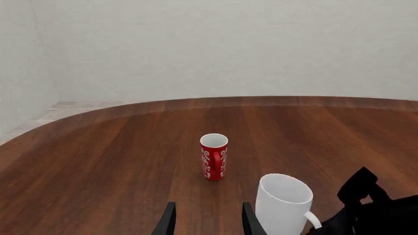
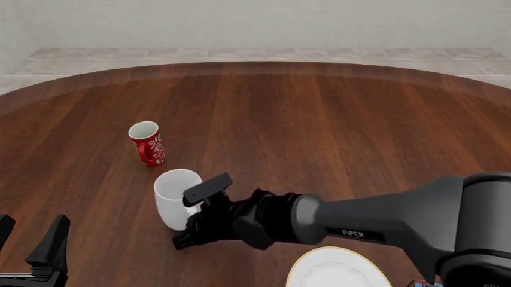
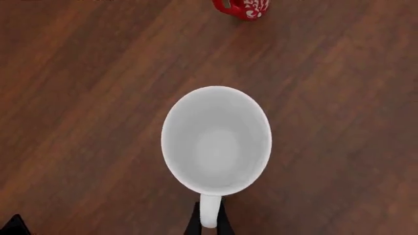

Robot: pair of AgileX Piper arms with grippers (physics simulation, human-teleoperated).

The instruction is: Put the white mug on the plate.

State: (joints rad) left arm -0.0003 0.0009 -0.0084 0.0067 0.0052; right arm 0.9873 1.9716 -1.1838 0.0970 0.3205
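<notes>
The right gripper [image 2: 197, 216] has its jaws pinched on the loop handle of the white mug [image 2: 176, 198], which stands upright on the table [image 2: 319, 131] just beside the red cup [image 2: 147, 143]. So thin a hold could let the mug swing or slip on its way to the plate [image 2: 339, 270], or bump the cup. The left gripper [image 1: 207, 220], near the mug, hangs with jaws wide.

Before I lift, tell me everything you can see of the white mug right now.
The white mug is a plain, glossy, ceramic-looking cylinder with one loop handle. It stands upright on the wooden table, open end up and empty inside. It sits just in front of the smaller red cup, apart from it, and left of the plate, not on it. The right gripper is at the handle, its dark fingers close on either side; a firm grip cannot be confirmed.
</notes>
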